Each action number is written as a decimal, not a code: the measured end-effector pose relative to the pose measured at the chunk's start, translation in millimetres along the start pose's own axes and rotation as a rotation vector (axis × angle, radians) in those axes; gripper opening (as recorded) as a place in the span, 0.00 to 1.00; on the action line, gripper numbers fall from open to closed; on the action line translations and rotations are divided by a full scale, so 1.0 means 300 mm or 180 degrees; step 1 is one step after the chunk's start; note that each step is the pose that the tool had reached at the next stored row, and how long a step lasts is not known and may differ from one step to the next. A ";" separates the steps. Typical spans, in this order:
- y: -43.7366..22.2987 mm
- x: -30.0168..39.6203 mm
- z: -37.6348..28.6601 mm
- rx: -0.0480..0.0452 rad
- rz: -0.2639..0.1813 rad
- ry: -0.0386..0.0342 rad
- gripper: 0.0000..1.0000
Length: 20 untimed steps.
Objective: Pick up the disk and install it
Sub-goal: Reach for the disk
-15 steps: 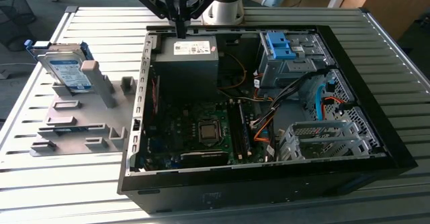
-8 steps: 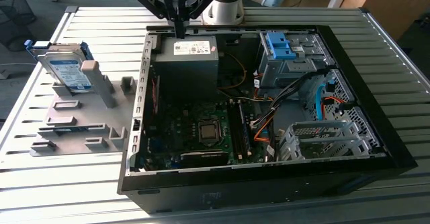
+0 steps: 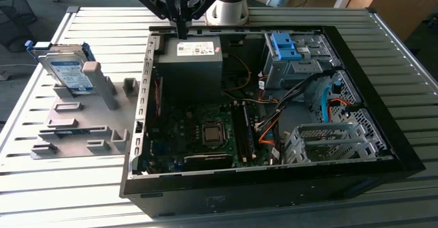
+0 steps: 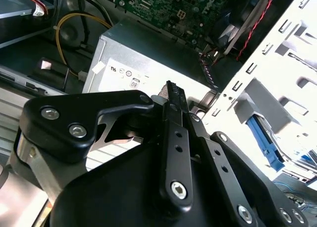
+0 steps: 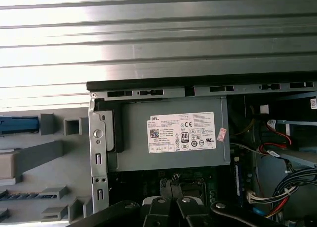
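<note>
The disk, silver with a white-and-blue label and blue rails, stands tilted in the grey fixture on the exterior view's left, outside the computer case. My gripper hangs over the case's far edge, above the power supply, well off to the disk's right in that view. Its fingers are shut together with nothing between them, as both wrist views show.
The open computer case lies on a slatted metal table. Inside are the dark grey power supply with a white sticker, the motherboard, loose cables, and a bright blue bracket at the drive cage.
</note>
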<state>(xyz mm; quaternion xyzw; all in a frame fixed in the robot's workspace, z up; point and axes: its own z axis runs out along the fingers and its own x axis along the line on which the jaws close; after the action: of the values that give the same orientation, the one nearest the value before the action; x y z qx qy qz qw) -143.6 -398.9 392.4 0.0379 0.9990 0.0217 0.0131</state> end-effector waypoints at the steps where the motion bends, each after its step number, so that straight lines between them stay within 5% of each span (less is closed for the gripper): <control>1: 0.000 0.001 0.000 0.0000 0.0000 0.0000 0.11; 20: -0.001 0.016 0.001 0.0000 0.0000 0.0000 0.11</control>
<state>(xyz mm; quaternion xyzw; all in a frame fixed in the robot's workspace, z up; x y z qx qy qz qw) -148.3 -398.9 392.0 0.0379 0.9990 0.0217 0.0131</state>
